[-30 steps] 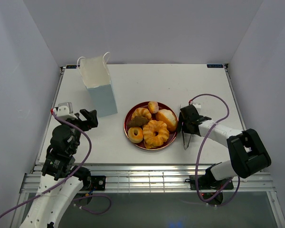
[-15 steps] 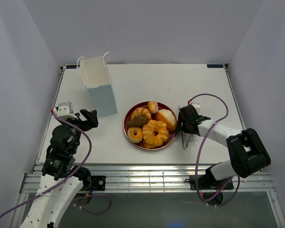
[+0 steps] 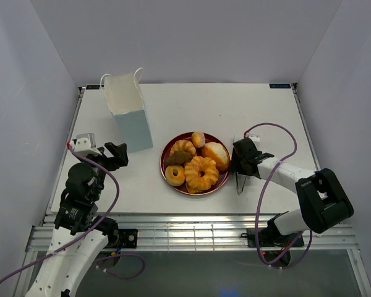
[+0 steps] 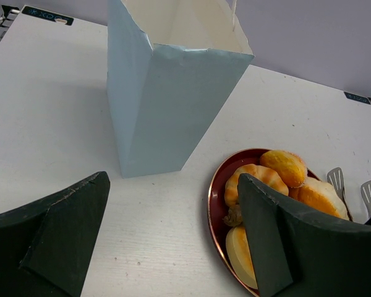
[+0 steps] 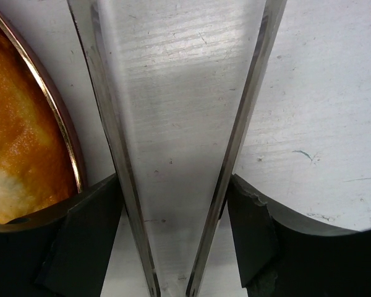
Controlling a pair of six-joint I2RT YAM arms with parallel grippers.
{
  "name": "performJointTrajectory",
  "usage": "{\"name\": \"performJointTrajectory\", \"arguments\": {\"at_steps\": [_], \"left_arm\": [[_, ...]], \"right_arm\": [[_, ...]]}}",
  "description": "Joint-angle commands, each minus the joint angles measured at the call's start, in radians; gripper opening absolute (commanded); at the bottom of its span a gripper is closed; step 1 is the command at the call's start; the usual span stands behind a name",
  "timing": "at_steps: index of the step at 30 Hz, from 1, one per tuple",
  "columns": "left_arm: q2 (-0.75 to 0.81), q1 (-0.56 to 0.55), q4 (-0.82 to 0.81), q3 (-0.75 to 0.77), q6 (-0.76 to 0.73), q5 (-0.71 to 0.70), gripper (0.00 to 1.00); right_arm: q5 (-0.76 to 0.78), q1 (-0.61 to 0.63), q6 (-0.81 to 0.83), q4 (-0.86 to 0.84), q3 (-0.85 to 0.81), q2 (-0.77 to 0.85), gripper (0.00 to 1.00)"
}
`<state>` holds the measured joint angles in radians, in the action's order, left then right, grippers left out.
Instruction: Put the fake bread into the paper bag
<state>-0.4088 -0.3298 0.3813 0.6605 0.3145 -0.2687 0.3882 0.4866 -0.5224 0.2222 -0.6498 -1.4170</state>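
The paper bag (image 3: 135, 129) is pale blue outside, white inside; the fake bread (image 3: 201, 173) golden-orange, one piece dark brown; the plate (image 4: 215, 189) dark red, tongs (image 5: 106, 111) silver, counter (image 3: 247, 111) white.

The right pincer (image 3: 240, 165) has slid slightly left toward the plate (image 3: 164, 167). Its jaws have narrowed onto the tongs (image 5: 108, 124) (one finger pressed outside each arm). Tongs and plate have shifted a touch left on the desk (image 3: 191, 111).

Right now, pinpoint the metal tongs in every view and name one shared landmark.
Top external: tongs lie just right of the plate.
Left wrist: only their tips, at the right edge.
Right wrist: both arms run down the centre.
Shared landmark: the dark red plate's rim.
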Motion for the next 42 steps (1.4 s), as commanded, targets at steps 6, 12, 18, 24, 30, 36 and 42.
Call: {"name": "performJointTrajectory", "arguments": {"at_steps": [6,12,18,24,30,36,42], "left_arm": [[-0.004,-0.008,-0.015,-0.009,-0.011,0.017,0.94],[-0.004,-0.009,-0.015,-0.007,-0.011,0.014,0.94],[0.004,-0.009,-0.013,-0.009,-0.012,0.006,0.94],[0.016,-0.009,-0.013,-0.009,-0.012,-0.003,0.94],[0.011,-0.009,-0.012,-0.009,-0.011,-0.003,0.94],[0.011,-0.009,-0.013,-0.009,-0.011,-0.003,0.94],[0.011,-0.009,-0.012,-0.009,-0.011,-0.009,0.94]], "right_arm": [[-0.035,0.010,-0.024,0.123,0.068,0.029,0.65],[-0.014,0.012,-0.002,0.210,0.013,0.105,0.65],[-0.008,0.010,0.050,0.321,-0.082,0.145,0.65],[-0.015,0.010,0.091,0.390,-0.163,0.174,0.65],[-0.023,0.010,0.124,0.465,-0.232,0.211,0.65],[-0.058,0.010,0.163,0.536,-0.307,0.268,0.64],[-0.133,0.012,0.196,0.566,-0.370,0.312,0.63]]}}
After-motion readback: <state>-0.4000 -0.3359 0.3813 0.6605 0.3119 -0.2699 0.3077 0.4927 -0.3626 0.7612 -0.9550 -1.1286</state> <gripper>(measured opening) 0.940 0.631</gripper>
